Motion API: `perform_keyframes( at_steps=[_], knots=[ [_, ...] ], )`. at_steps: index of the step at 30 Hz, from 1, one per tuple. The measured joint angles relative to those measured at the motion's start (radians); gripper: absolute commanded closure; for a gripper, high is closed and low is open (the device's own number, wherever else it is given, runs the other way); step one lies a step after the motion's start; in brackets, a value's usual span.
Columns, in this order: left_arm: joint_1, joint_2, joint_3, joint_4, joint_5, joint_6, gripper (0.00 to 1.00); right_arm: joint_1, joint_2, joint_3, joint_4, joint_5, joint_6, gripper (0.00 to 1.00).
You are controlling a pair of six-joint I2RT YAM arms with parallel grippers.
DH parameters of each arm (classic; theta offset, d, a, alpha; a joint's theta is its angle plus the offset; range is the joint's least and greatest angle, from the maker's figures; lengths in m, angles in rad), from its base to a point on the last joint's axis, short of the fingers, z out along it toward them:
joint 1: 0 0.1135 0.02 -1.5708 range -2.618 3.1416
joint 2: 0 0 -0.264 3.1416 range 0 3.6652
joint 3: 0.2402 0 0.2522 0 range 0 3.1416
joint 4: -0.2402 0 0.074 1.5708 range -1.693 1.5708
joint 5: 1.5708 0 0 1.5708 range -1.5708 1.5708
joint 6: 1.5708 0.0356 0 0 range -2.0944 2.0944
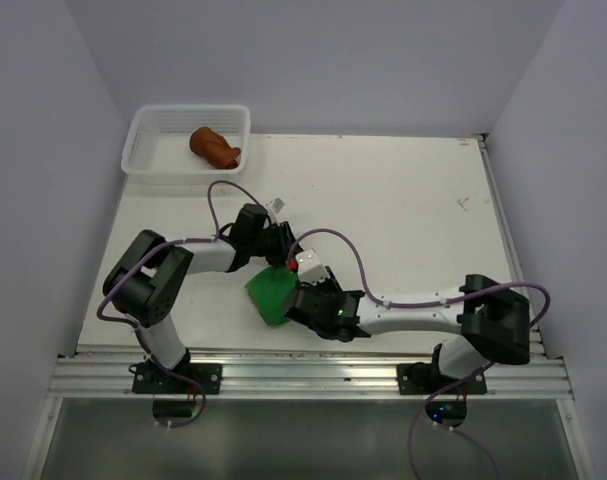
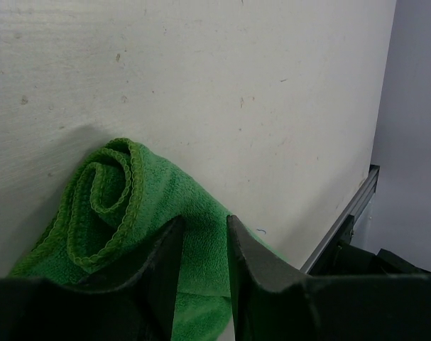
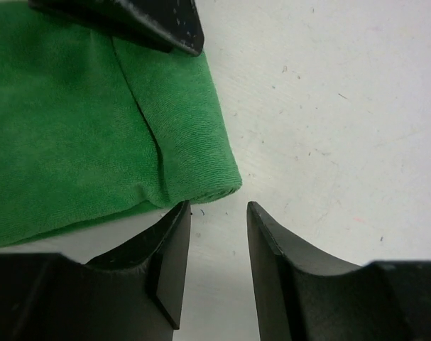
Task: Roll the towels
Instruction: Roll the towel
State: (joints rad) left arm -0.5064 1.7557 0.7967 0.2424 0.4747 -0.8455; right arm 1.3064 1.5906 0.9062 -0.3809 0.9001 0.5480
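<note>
The bright green towel (image 1: 270, 295) lies partly rolled near the table's front, its coiled end (image 2: 105, 195) showing in the left wrist view. My left gripper (image 2: 204, 220) comes down on it from behind, its fingers closed on a fold of the green cloth (image 1: 281, 252). My right gripper (image 3: 218, 207) stands open just off the towel's near corner (image 3: 201, 181), with only bare table between its fingers (image 1: 301, 298). The rust-brown towel (image 1: 215, 147) lies bunched in the white basket.
The white mesh basket (image 1: 143, 140) stands at the table's back left corner. A metal rail (image 1: 313, 372) runs along the front edge, and purple walls close in both sides. The two arms cross close together over the green towel.
</note>
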Motion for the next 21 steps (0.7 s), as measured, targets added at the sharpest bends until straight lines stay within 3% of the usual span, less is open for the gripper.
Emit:
perform_keyframes(
  at_steps=[5, 8, 15, 21],
  knots=[
    [0.0, -0.008, -0.007, 0.003, -0.017, 0.0, 0.65, -0.118, -0.238, -0.102, 0.079, -0.172, 0.037, 0.58],
    [0.0, -0.01, -0.01, 0.004, -0.023, 0.0, 0.65, -0.239, -0.339, -0.149, 0.136, -0.307, 0.068, 0.52],
    [-0.002, -0.012, -0.01, 0.004, -0.029, 0.0, 0.65, -0.398, -0.318, -0.188, 0.216, -0.584, 0.134, 0.48],
    [-0.006, -0.024, -0.018, 0.003, -0.045, 0.0, 0.65, -0.439, -0.238, -0.185, 0.235, -0.693, 0.177, 0.48]
  ],
)
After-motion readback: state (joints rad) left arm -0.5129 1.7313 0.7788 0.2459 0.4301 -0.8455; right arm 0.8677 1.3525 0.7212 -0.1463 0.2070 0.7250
